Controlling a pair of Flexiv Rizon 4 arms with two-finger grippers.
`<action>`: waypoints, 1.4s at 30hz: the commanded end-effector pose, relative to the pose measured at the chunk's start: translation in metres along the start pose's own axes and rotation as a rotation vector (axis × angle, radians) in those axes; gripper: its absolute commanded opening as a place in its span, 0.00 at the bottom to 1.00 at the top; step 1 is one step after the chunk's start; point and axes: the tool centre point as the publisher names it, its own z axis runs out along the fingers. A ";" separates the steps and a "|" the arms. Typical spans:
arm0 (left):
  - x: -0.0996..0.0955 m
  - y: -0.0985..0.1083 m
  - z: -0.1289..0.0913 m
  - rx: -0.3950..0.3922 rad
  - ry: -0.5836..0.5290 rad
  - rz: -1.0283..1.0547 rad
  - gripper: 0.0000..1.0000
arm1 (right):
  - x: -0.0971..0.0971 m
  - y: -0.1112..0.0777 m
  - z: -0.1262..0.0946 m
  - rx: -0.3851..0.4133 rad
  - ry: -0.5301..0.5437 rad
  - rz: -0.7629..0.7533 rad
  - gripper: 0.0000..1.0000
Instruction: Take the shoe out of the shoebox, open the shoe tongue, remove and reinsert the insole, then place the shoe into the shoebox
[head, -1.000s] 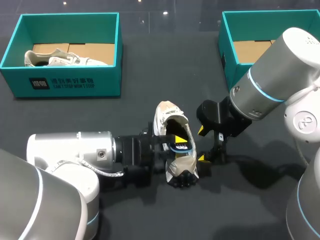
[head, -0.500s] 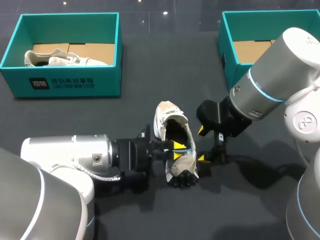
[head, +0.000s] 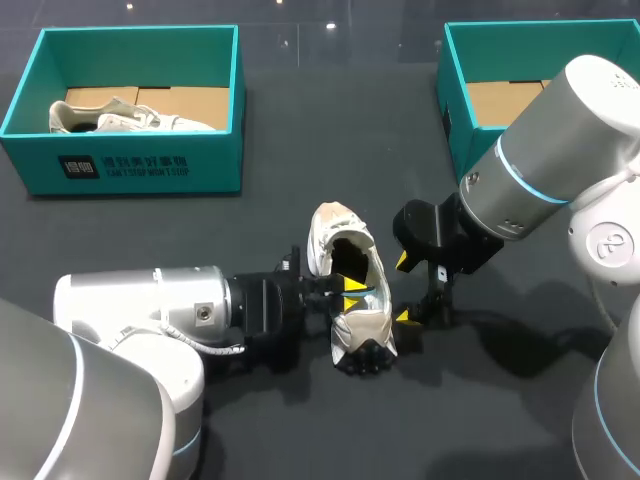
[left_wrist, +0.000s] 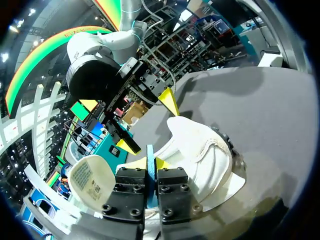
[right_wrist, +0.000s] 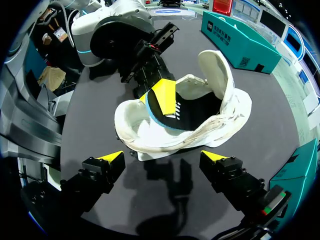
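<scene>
**Insole pinched by the left pincer; one shoe out on the table**

White print is borne on the front wall of the left shoebox (head: 140, 165), and it is not read off here; a small printed label is seen on the inner face of the raised tongue (left_wrist: 87, 175), too small to make out; white markings are also seen on the insole (right_wrist: 187, 112).

Two teal shoeboxes are counted, the left one and the right shoebox (head: 455, 100), both at the far side of the table (head: 330, 130) and well apart; brown cardboard is seen inside each.

One white shoe (head: 372, 325) lies out on the table between the two pincers, with its tongue folded back; a second shoe (head: 130, 120) is seen lying in the left shoebox.

Two arms are counted, each with two yellow tips.

The left pincer (left_wrist: 150, 175) is closed upon the blue edge of the black insole, which is held at the shoe's opening.

The right pincer (right_wrist: 164, 157) is spread wide and grips nothing; it is held just beside the shoe, on the side away from the left arm, with one finger toward each end of the shoe's side.
</scene>
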 end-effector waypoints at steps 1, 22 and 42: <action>-0.002 0.003 0.005 -0.011 0.006 -0.006 0.00 | 0.001 0.000 0.000 0.001 -0.003 0.001 1.00; -0.005 -0.040 -0.010 0.076 0.025 -0.052 0.20 | 0.001 0.000 0.000 0.001 -0.003 0.001 1.00; 0.003 0.002 0.013 0.000 0.090 -0.128 0.00 | 0.001 0.000 0.000 0.001 -0.003 0.001 1.00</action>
